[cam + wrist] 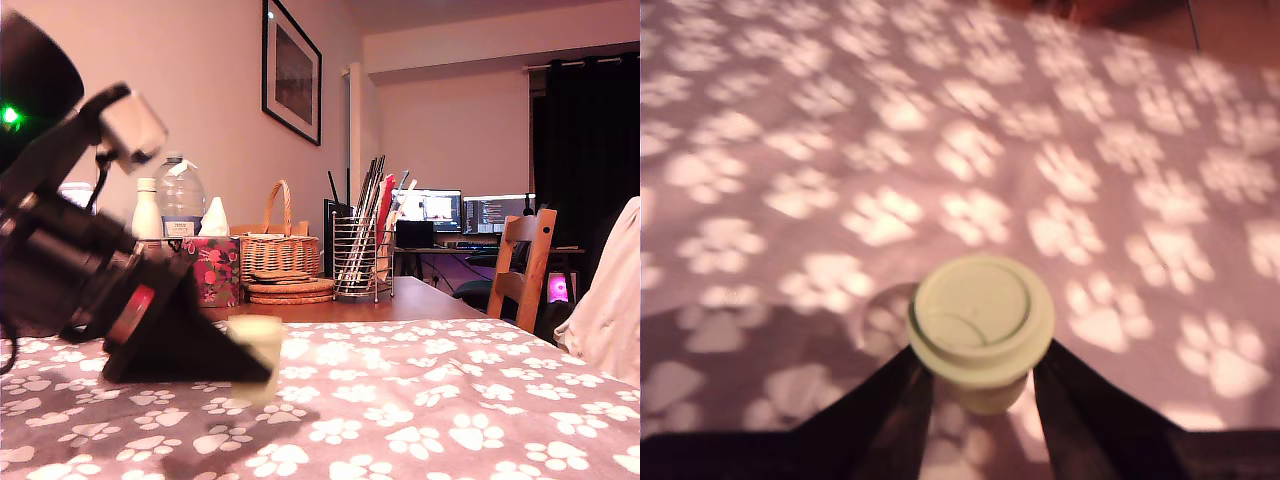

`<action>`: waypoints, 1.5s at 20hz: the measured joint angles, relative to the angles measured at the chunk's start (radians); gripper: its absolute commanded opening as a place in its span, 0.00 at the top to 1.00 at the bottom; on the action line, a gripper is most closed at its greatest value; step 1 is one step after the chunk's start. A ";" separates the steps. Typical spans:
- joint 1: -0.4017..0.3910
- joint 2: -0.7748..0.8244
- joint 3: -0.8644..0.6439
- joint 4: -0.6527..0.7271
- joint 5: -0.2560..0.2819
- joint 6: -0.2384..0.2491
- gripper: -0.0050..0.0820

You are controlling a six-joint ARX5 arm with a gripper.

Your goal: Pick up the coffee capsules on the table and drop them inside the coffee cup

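A pale cream coffee capsule (982, 318) sits between my gripper's (980, 388) two black fingers, flat rim toward the wrist camera. In the exterior view the same capsule (256, 338) is at the tip of the dark gripper (262, 366) at the exterior view's left, low over the paw-print tablecloth (430, 400), and its shadow falls on the cloth just beside it. The gripper is shut on it. The coffee cup is out of view in both frames, and only this one capsule shows.
At the back of the table stand a floral tissue box (212, 272), a water bottle (181, 200), a wicker basket (272, 250) and a wire utensil holder (362, 258). A wooden chair (524, 268) and a pale cloth (612, 300) are at the exterior view's right.
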 measured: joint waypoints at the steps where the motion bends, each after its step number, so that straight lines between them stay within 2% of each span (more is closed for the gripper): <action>1: 0.018 0.000 0.000 0.016 0.003 -0.029 0.66; 3: 0.061 -0.001 0.000 0.050 0.020 -0.087 0.66; 6: 0.127 -0.011 0.000 0.065 0.050 -0.132 0.66; 10: 0.209 -0.074 0.000 0.072 0.062 -0.179 0.66; 18: 0.355 -0.238 0.000 0.073 0.067 -0.193 0.66; 23: 0.373 -0.259 0.000 0.088 0.063 -0.193 0.66; 25: 0.373 -0.259 0.000 0.095 0.039 -0.193 0.66; 30: 0.392 -0.259 0.000 0.099 -0.066 -0.181 0.66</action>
